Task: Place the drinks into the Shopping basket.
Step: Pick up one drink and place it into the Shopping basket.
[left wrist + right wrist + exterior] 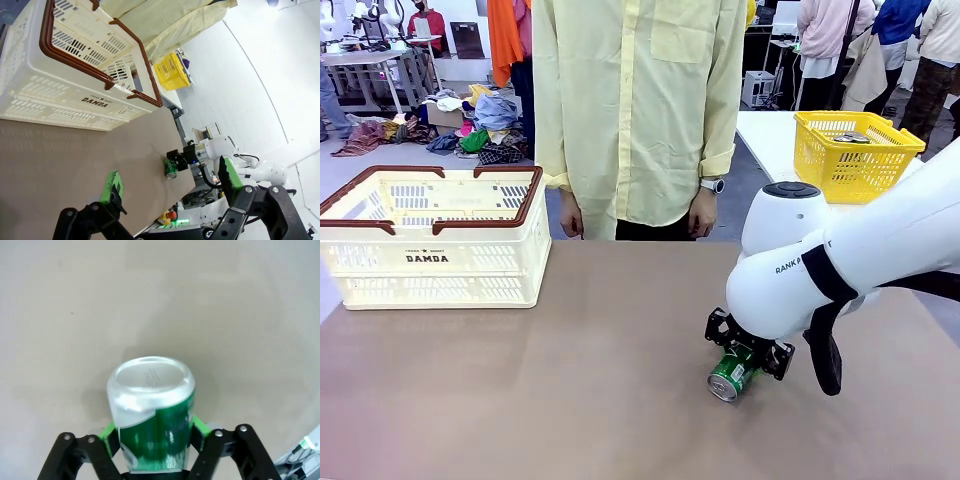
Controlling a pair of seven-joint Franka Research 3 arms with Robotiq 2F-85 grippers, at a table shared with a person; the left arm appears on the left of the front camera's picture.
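A green drink can [730, 375] with a silver top lies on its side on the brown table, right of the middle. My right gripper [745, 352] reaches down over it. In the right wrist view the green pads [196, 426] press against both sides of the can [150, 390], so the right gripper [152, 432] is shut on it. The cream Shopping basket [430, 215] with dark red-brown handles stands at the back left, and I see nothing in it. My left gripper [169, 177] hangs open above the table, well short of the basket [60, 95] and far from the can [171, 169].
A person in a pale yellow shirt [640, 110] stands at the far edge with both hands hanging down. A small yellow mesh basket [855, 150] sits on a white table at the back right. Bare tabletop [570, 380] lies between the can and the cream basket.
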